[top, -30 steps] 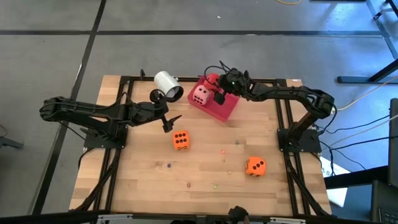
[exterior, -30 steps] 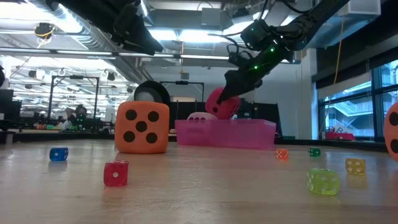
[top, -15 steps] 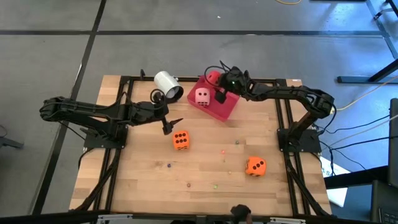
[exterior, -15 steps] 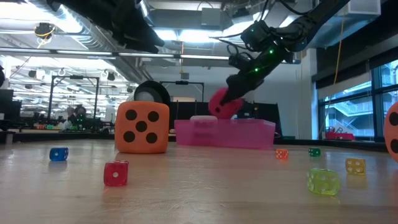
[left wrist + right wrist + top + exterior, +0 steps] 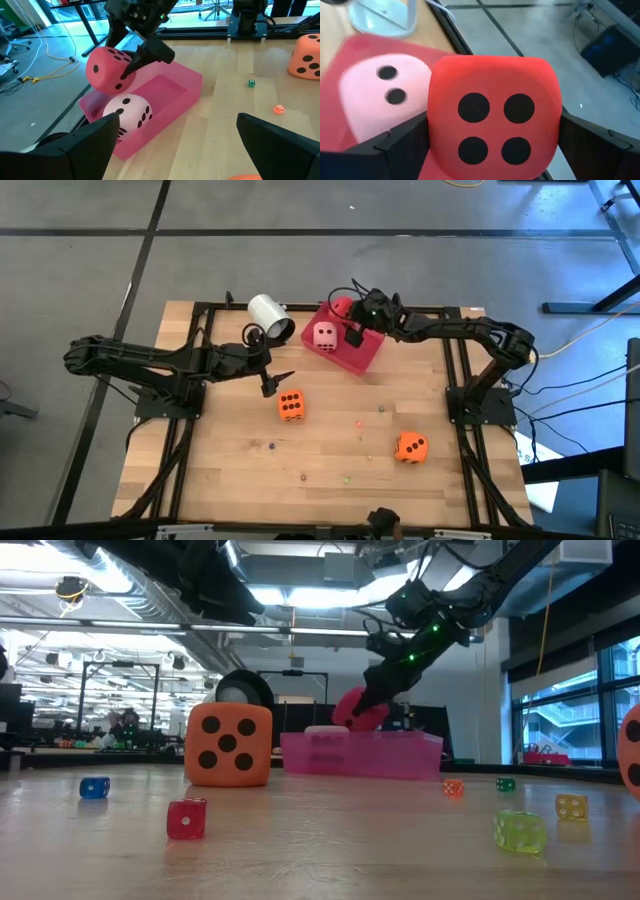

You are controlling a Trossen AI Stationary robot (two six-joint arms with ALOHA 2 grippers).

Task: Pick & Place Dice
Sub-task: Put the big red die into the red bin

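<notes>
While the pink die (image 5: 325,335) already lies in the tray (image 5: 366,356), the right gripper (image 5: 349,317) pinches the red die (image 5: 342,306) above it, and two orange dice (image 5: 291,405) wait on the table, one of them near the spread left gripper (image 5: 272,369).

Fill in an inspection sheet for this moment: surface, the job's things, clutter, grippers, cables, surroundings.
Surface: wooden table in a black frame.
Job's things: red die held above the pink tray; pink die lying in the tray; two orange dice on the table.
Clutter: white cup on its side near the tray; several tiny coloured dice scattered on the wood.
Grippers: right gripper clamps the red die over the tray's far end; left gripper open, empty, beside the nearer orange die.
Cables: wires on the floor to the right of the table.
Surroundings: grey floor; lit workshop behind the table.
</notes>
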